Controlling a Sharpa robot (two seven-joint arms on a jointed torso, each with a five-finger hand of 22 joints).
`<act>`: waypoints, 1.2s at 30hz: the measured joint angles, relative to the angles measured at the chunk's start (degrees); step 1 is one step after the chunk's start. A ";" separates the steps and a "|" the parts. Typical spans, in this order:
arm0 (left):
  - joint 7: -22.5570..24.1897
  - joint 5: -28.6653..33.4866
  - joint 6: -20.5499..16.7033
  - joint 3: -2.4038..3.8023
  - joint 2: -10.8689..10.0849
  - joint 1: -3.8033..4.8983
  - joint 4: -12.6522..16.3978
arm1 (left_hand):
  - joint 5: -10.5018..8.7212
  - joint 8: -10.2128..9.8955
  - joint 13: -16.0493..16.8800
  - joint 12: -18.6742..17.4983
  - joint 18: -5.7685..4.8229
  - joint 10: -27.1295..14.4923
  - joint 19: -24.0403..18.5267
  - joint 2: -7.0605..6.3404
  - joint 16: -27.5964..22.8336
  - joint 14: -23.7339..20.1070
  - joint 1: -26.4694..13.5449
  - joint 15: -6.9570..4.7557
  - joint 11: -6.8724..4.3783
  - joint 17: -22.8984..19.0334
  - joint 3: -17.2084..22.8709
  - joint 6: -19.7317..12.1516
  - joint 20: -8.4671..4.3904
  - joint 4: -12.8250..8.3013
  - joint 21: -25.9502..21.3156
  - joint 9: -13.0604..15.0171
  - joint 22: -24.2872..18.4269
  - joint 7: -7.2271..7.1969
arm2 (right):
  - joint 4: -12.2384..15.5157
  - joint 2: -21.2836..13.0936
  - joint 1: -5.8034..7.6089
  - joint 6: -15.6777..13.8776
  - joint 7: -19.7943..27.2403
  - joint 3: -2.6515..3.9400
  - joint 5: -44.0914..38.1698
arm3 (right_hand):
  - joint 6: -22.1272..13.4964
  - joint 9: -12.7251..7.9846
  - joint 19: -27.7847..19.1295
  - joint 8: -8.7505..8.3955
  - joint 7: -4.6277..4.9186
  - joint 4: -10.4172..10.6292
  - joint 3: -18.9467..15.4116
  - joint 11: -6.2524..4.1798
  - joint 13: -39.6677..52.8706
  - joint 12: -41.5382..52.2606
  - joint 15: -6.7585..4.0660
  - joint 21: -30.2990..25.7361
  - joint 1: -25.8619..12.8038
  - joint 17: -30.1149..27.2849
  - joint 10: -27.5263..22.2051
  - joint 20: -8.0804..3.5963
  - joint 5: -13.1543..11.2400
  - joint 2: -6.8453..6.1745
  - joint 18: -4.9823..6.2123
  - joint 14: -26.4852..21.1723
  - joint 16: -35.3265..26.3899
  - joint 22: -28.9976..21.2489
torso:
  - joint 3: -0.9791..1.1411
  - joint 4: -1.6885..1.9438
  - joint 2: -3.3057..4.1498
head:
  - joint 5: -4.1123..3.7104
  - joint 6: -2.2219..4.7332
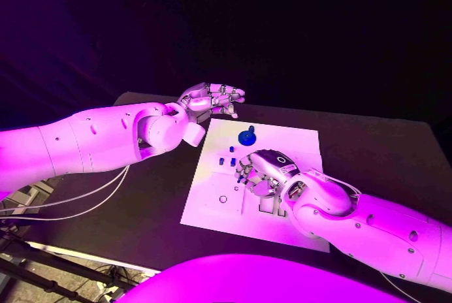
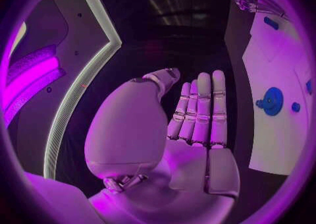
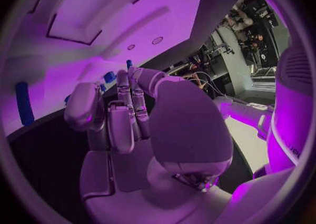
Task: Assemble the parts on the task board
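My right hand [image 1: 266, 172] hovers over small blue parts [image 1: 227, 161] on task board [image 1: 215, 202], holding one; left hand [image 2: 191, 124] flat, empty. Next: place the held one.

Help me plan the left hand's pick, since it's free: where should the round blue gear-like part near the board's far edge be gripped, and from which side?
Probably from above, pinching across the rim of the round blue part. It lies flat on the task board, so only its edge and small raised centre offer purchase. The left hand holds nothing and sits just beyond that far edge, away from the right hand.
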 measured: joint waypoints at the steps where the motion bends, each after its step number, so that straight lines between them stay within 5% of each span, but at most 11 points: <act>1: -0.01 0.00 0.01 0.00 0.00 0.00 -0.01 | 0.00 0.00 0.00 0.00 0.00 0.00 0.00 0.00 0.00 0.00 0.00 0.00 0.00 0.00 0.00 0.00 0.00 0.00 0.00 0.00 0.00 0.00 | -0.06 0.05 -0.04 0.13 -0.01 -0.02 -0.01 | 0.00 0.01 0.00 0.00 0.00 0.00 0.00 0.00 0.00 0.00 0.00 0.00 0.00 0.00 0.00 0.00 0.10 0.00 0.00 0.00 0.00 0.00 | 0.03 0.00 -0.01 | 0.00 0.00; 36: -0.23 -0.10 0.45 0.00 0.13 0.00 -0.08 | 0.00 0.00 0.01 0.00 0.00 0.00 0.00 0.00 0.01 0.00 0.00 0.00 0.00 0.01 -0.16 0.00 0.00 -0.16 0.01 0.01 -0.04 0.00 | -1.14 1.16 -0.86 2.63 0.02 -0.34 -0.02 | -0.03 0.05 0.00 -0.33 -0.02 0.01 -0.01 -0.13 -0.04 -0.34 0.00 0.00 -0.08 -0.09 0.28 0.00 0.20 -0.10 0.00 0.00 0.00 -0.02 | 0.01 0.00 -0.02 | 0.03 0.00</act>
